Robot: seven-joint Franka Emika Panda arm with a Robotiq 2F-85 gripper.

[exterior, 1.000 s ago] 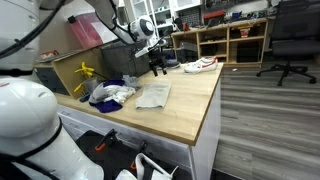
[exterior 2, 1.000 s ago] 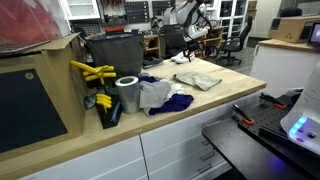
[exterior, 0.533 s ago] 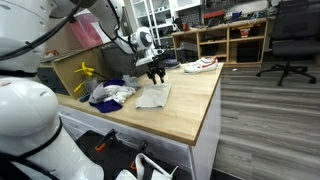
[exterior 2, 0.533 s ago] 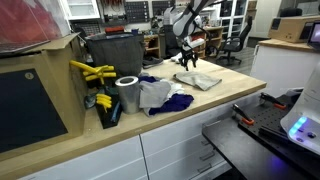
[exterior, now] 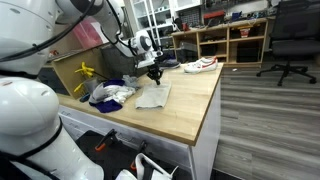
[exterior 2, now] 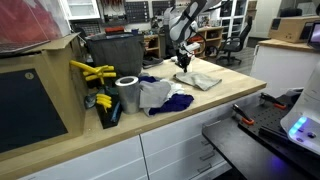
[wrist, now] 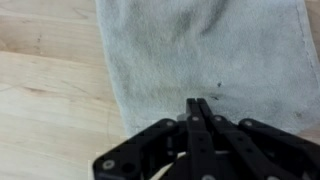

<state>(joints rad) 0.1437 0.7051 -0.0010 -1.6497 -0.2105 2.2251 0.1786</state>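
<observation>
Two fingers of the gripper (wrist: 198,108) stand pressed together, tips down over the near edge of the grey cloth (wrist: 200,45); whether they nip any fabric cannot be told. The cloth lies flat on the wooden table (wrist: 50,100), spreading toward 12 o'clock from the tips, with bare wood at 9 o'clock. In an exterior view, a heap of white and blue cloths (exterior: 108,93) lies at 9 o'clock of the grey cloth.

You worked at a light wooden desk (exterior: 195,115) with white drawers (exterior 2: 175,150) under its front edge, while beyond its far corner a grey plank floor (exterior: 270,120) ran to a black office chair (exterior: 288,40) and low wooden shelving (exterior: 235,42) along the back wall, under bright indoor light.
</observation>
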